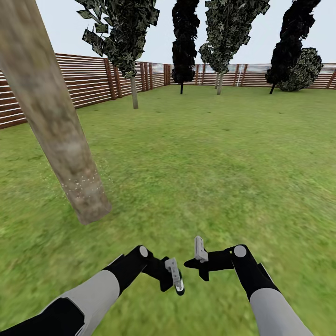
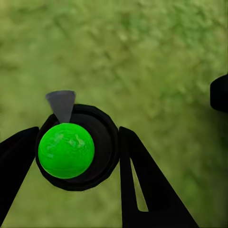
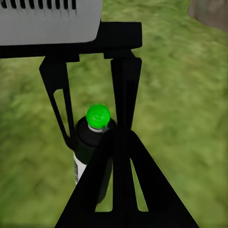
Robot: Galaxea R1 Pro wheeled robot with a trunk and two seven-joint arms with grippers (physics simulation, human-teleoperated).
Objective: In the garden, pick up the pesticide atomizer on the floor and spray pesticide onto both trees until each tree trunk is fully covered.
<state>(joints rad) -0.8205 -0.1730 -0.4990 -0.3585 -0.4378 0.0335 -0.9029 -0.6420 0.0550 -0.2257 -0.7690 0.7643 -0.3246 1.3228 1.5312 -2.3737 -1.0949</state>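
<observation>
The pesticide atomizer [image 2: 66, 149] is a white bottle with a black upper part, a bright green round top and a grey nozzle. It stands upright between the fingers of my left gripper [image 2: 76, 152], which is shut on it low over the grass [image 1: 210, 154]. In the right wrist view the atomizer [image 3: 92, 137] sits in the left gripper [image 3: 92, 111]. In the head view my left gripper [image 1: 177, 280] is right of a thick mottled tree trunk [image 1: 56, 121] whose base carries white specks. My right gripper [image 1: 200, 249] hangs beside it, fingers together and holding nothing.
A brown slatted fence [image 1: 88, 79] rings the lawn. A slimmer pale-trunked tree [image 1: 134, 93] stands at the far left, another tree [image 1: 219, 84] and dark columnar trees [image 1: 184, 42] at the back. Open grass lies ahead and to the right.
</observation>
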